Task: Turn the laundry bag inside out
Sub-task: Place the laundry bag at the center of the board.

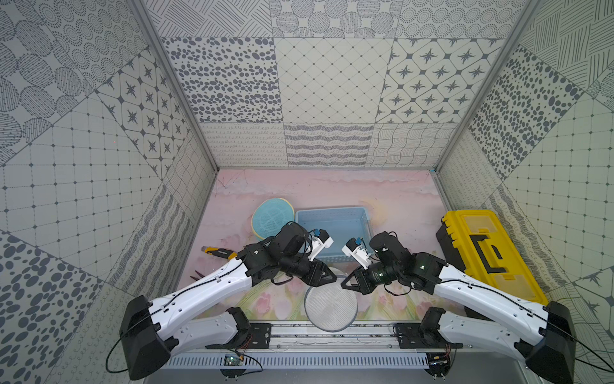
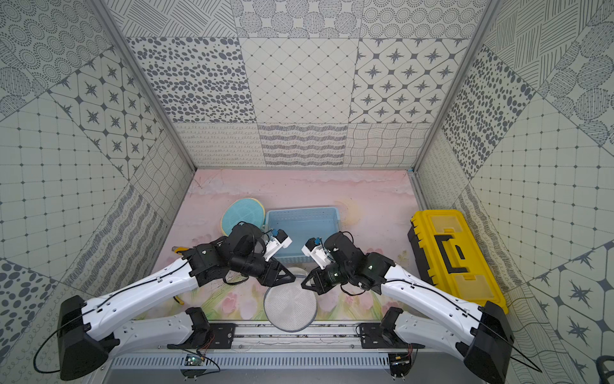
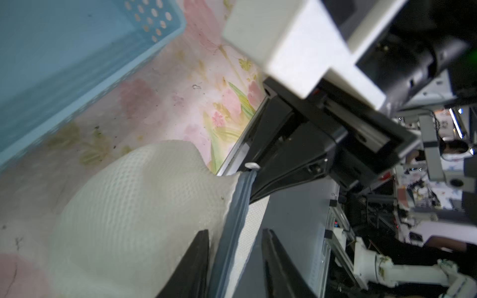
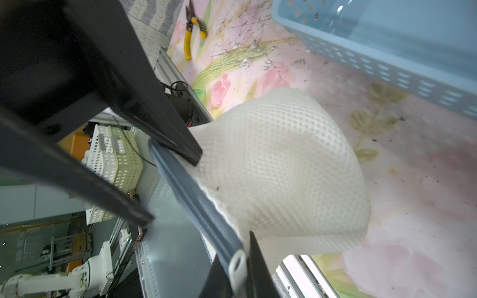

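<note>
We see the white laundry bag (image 1: 330,307) near the front edge of the table (image 1: 315,189), between the two arms. It is round and made of net, with a grey zipper (image 4: 196,206) along its edge. In both top views the front part of the bag sticks out over the metal rail (image 1: 375,332).

The right gripper (image 4: 237,258) has its jaws almost together. They pinch the zipper edge of the bag, and the little white zipper pull (image 4: 238,263) sits right between them. The left gripper (image 3: 235,232) has its jaws apart. The zipper edge runs between them. One finger (image 3: 198,258) touches the white net. We see a gap between the other finger and the edge, so this gripper is not squeezing the bag. The tips of the two grippers are close to each other at the back edge of the bag.

In the wrist views the net rises in a soft hump beside the zipper edge.

Behind the grippers stands a light blue basket (image 1: 332,210) with small holes in its walls. A round blue-green thing (image 1: 272,217) lies just beside the basket, on the robot's left. Pliers (image 4: 192,33) with yellow handles lie on the table near the left arm. A yellow toolbox (image 1: 488,252) with its lid shut sits on the robot's right, well apart from the bag.
</note>
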